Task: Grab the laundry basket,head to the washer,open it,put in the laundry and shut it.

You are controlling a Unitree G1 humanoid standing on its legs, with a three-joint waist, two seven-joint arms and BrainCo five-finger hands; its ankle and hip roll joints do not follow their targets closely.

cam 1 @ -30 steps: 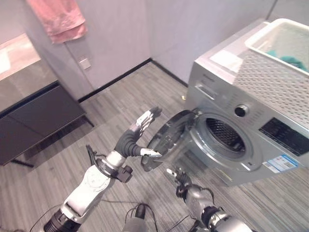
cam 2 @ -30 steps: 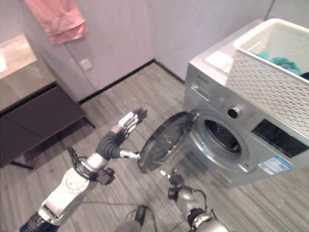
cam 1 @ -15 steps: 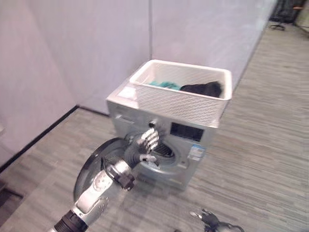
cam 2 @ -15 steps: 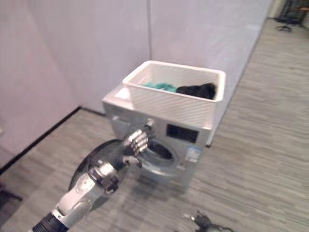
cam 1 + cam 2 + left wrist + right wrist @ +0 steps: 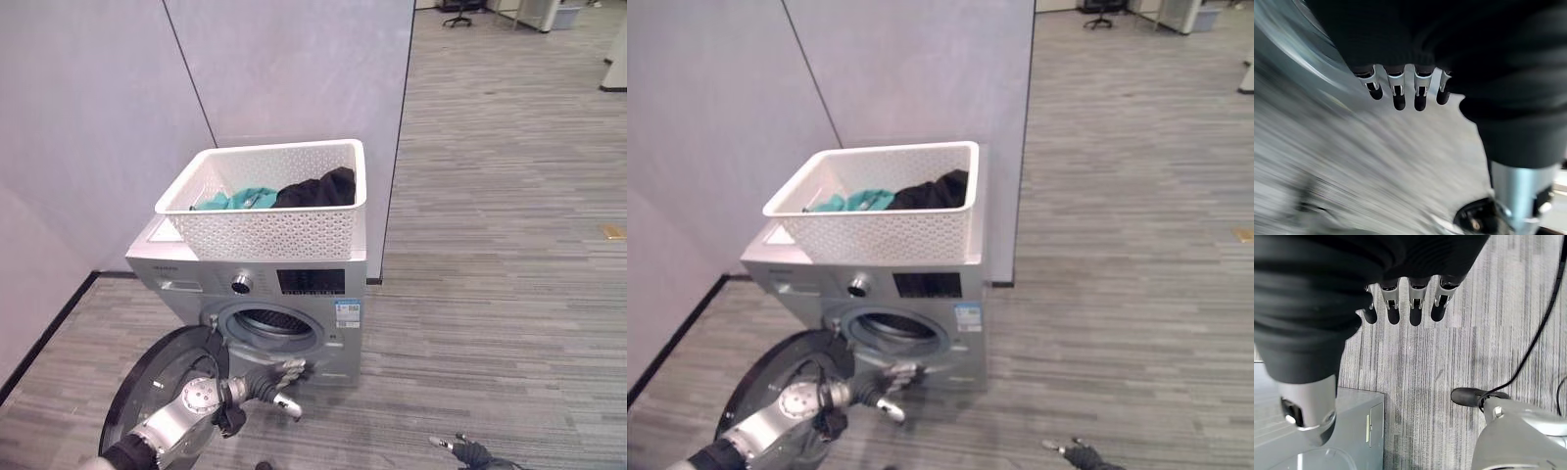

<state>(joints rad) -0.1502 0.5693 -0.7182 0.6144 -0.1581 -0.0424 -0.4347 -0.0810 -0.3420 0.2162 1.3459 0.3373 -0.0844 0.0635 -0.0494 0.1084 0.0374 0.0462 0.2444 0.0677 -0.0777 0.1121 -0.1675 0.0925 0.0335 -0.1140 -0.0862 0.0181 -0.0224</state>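
I'm looking at the washer [image 5: 257,294] with its door [image 5: 162,387] hanging wide open and the laundry basket [image 5: 269,201] sitting on top of it.

The basket is holding the laundry [image 5: 313,188] (a dark piece beside a teal one). My left hand [image 5: 279,377] is hovering low in front of the drum opening, just beside the open door, fingers [image 5: 1397,93] straight and holding nothing. My right hand [image 5: 468,451] is hanging low over the floor [image 5: 490,245], well apart from the washer, fingers relaxed and empty.
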